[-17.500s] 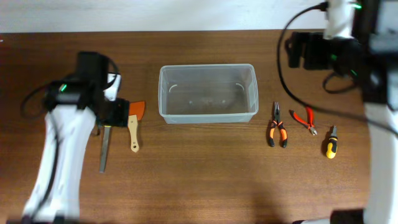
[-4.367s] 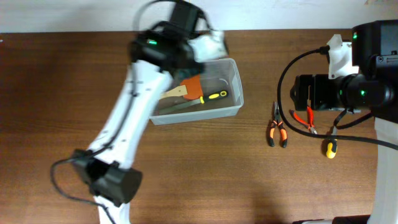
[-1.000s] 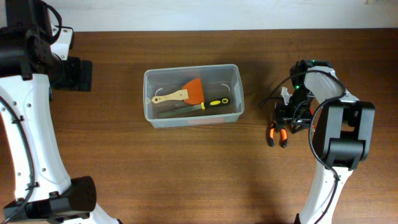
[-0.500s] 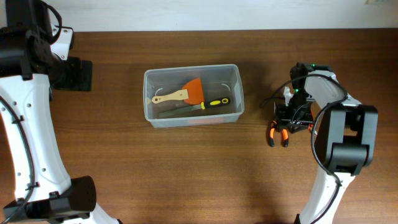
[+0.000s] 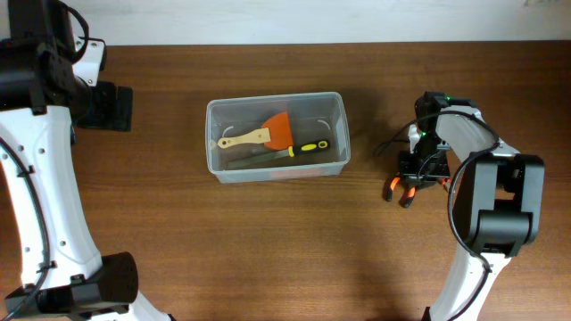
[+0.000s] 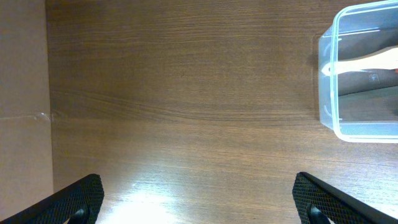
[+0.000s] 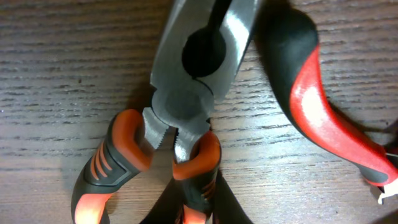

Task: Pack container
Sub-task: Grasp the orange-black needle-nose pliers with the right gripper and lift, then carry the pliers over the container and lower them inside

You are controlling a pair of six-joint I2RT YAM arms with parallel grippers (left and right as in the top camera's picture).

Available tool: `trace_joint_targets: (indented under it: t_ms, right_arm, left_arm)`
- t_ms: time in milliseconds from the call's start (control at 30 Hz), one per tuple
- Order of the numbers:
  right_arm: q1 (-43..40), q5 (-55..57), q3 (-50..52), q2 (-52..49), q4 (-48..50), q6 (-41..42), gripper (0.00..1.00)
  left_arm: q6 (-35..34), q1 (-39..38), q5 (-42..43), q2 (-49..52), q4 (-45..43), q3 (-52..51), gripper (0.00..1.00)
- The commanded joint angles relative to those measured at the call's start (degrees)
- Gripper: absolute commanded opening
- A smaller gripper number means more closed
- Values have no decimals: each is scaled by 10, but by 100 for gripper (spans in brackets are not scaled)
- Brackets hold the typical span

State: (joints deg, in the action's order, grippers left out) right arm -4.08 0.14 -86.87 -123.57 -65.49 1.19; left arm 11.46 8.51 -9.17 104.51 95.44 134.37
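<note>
The clear plastic container (image 5: 277,166) stands mid-table, holding a wooden-handled scraper with an orange blade (image 5: 263,134) and a yellow-and-black-handled tool (image 5: 299,149). Right of it lie orange-and-black pliers (image 5: 396,189). My right gripper (image 5: 416,172) is down on them. In the right wrist view the grey head of the pliers (image 7: 202,59) points away, and my right gripper (image 7: 194,208) is shut around their right-hand handle. My left gripper (image 5: 114,105) hangs at the far left, away from the container. In its own view the left gripper (image 6: 199,208) is open and empty, and the container (image 6: 329,81) shows at the right edge.
A red-and-black tool handle (image 7: 314,102) lies right beside the pliers, almost touching the head. The right arm's cable (image 5: 388,143) loops over the table between container and pliers. The table's far edge meets a pale wall (image 5: 268,18).
My right gripper's jaws have closed in on the pliers' handle, and the pliers have turned slightly on the table. The left arm has risen and moved sideways.
</note>
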Motion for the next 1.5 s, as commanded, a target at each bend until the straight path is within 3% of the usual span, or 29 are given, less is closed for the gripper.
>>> trace_joint_targets:
  t_ms: [0, 200, 533, 767, 1033, 1133, 1300, 1467]
  right_arm:
    - [0, -22, 35, -60, 21, 1, 4]
    - [0, -40, 23, -31, 5, -5, 4]
    - [28, -55, -122, 159, -101, -5, 4]
    - [125, -60, -225, 247, -115, 44, 4]
    - [261, -53, -234, 232, -28, 71, 4]
    - [291, -44, -234, 208, 12, 1, 4]
    - [315, -42, -234, 156, 61, -260, 4]
    - [314, -43, -234, 119, 93, -377, 4]
  left_arm:
    - [-7, 3, 6, 0, 2, -1, 99]
    - [-7, 3, 6, 0, 2, -1, 99]
    - [-7, 3, 6, 0, 2, -1, 99]
    - [-7, 3, 6, 0, 2, -1, 99]
    - [-7, 3, 6, 0, 2, -1, 99]
    - [-7, 3, 6, 0, 2, -1, 99]
    - [-7, 3, 6, 0, 2, -1, 99]
    - [-7, 3, 6, 0, 2, -1, 99]
